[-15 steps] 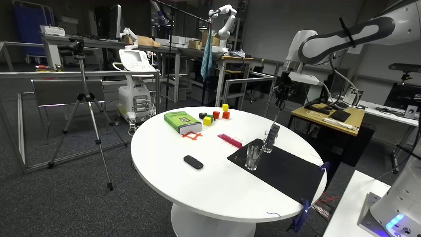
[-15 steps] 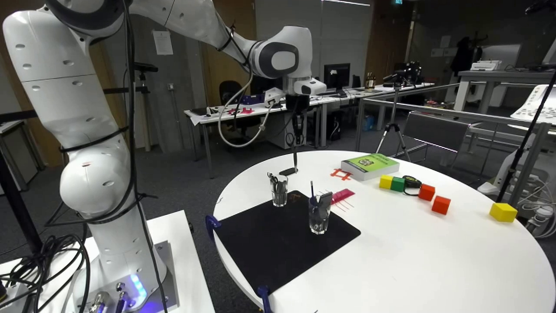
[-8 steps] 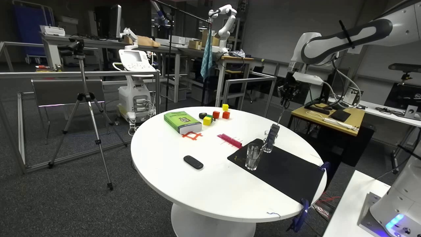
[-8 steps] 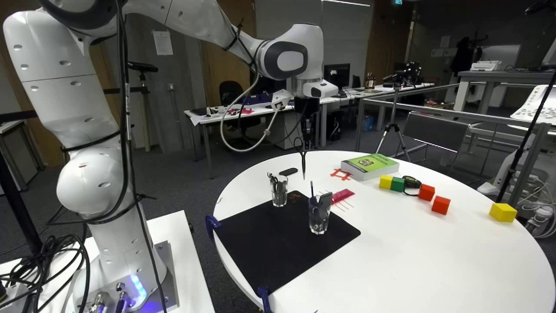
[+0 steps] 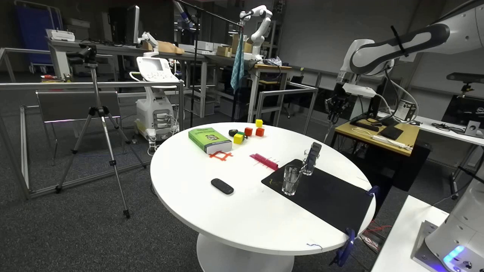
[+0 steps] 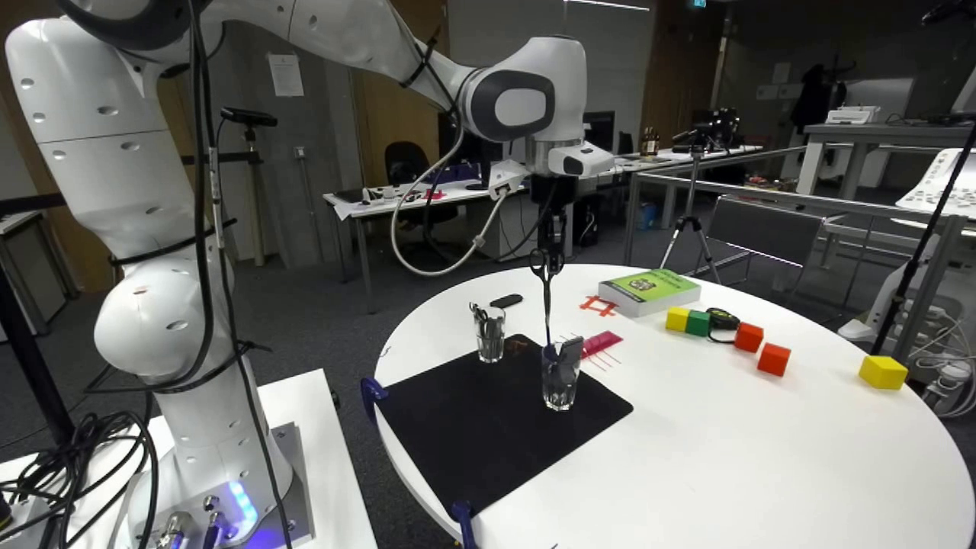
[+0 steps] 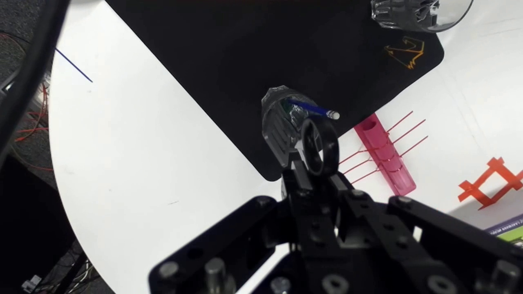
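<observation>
Held upright above the table is a pair of black-handled scissors (image 6: 547,293), blades pointing down. My gripper (image 7: 322,176) is shut on their handle, and one finger ring sticks out past the fingertips in the wrist view. Just beyond the fingers stands a glass (image 7: 273,102) holding a blue pencil (image 7: 308,107) and a dark grey flat item (image 7: 278,132). In an exterior view the blade tips line up with the top of this glass (image 6: 559,393); in an exterior view the blades (image 5: 328,132) appear to its upper right, apart from it. Whether they are directly over it I cannot tell.
Both glasses stand on a black mat (image 6: 488,435); the second glass (image 6: 490,352) holds dark utensils. Around them lie a pink holder (image 7: 384,151), a black remote (image 5: 222,186), a green book (image 5: 210,139) and several coloured cubes (image 6: 775,359). Blue clamps (image 5: 346,245) grip the table edge.
My gripper has moved to the right in both exterior views, carrying the scissors along. Glasses, mat and cubes stay put.
</observation>
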Robot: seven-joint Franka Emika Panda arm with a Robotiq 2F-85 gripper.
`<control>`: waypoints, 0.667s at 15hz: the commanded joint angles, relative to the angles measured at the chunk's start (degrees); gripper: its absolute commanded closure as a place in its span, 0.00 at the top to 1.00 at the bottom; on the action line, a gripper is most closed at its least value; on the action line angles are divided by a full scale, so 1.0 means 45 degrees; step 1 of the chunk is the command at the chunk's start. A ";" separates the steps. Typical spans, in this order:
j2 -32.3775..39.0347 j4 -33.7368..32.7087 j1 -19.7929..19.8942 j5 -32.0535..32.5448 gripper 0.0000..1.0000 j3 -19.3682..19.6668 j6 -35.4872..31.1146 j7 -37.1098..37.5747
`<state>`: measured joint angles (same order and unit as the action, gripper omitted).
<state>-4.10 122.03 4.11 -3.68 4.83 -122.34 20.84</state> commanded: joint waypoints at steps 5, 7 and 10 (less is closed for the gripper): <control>0.0154 0.0202 0.0164 -0.0619 0.03 0.0079 -0.1423 -0.1192; 0.0337 0.0165 0.0143 -0.0828 0.03 0.0071 -0.1767 -0.1366; 0.0645 0.0098 0.0098 -0.1197 0.03 0.0037 -0.2114 -0.1575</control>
<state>-2.12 122.58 4.52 -6.70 5.13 -129.64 16.22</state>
